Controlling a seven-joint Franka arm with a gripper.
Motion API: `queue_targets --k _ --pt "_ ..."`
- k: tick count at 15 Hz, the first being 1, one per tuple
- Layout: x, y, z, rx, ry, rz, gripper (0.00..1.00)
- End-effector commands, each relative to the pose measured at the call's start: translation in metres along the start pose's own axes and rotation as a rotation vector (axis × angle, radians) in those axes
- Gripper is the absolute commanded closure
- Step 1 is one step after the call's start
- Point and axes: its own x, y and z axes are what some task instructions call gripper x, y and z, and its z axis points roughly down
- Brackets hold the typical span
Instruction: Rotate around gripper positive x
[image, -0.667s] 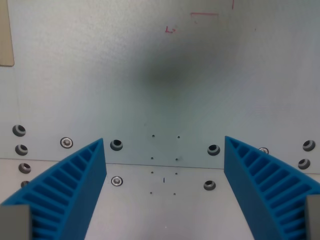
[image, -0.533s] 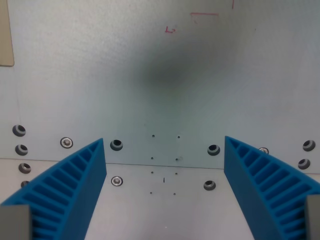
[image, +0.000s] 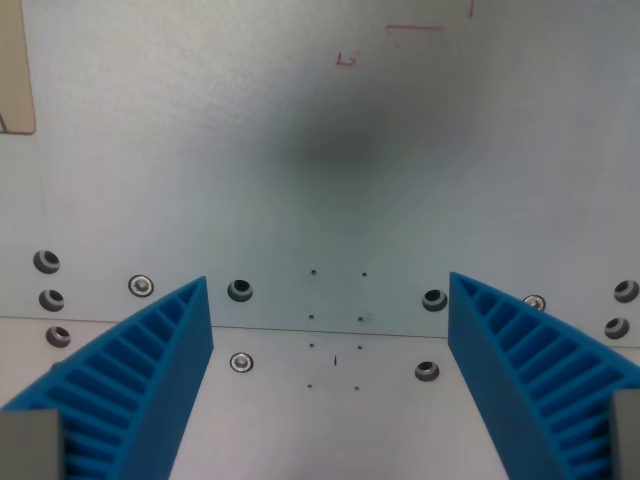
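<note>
At the bottom of the wrist view, the gripper (image: 328, 385) with its two blue ribbed plastic fingers (image: 140, 385) stands spread wide, one finger rising from each lower corner, and nothing lies between them. Grey blocks at the two bottom corners meet the finger bases. Between the fingers, the pale grey metal plate (image: 320, 200) fills nearly the whole view; a straight seam (image: 330, 331) crosses it from finger to finger, with a slightly lighter strip below it. Around that seam sits a cluster of tiny drilled pinholes (image: 337, 273), arranged in pairs, with a short dark tick mark (image: 335, 359) among them. Larger dark bolt holes (image: 240, 290) flank the cluster, one toward the wrist view's left and one (image: 434, 298) toward its right, and bright screw heads (image: 240, 362) lie near each finger's inner edge. More holes and screws run outward along both side edges. Higher up, a soft dark shadow (image: 330, 150) blurs the plate's middle. Near the top edge, thin red pen marks (image: 414, 28) show, including a small squiggle (image: 346, 61). Against the wrist view's left edge, a beige flat patch (image: 15, 70) touches the frame; what it is cannot be told. No container is visible.
</note>
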Motion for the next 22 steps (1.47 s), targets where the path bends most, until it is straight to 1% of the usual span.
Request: queue_targets --k 1,22 --pt "-0.0003 0.0019 -0.0026 0.116 0.005 -0.007 0.00" --pt "-0.0003 0.0019 -0.0026 0.361 0.004 -0.008 0.00"
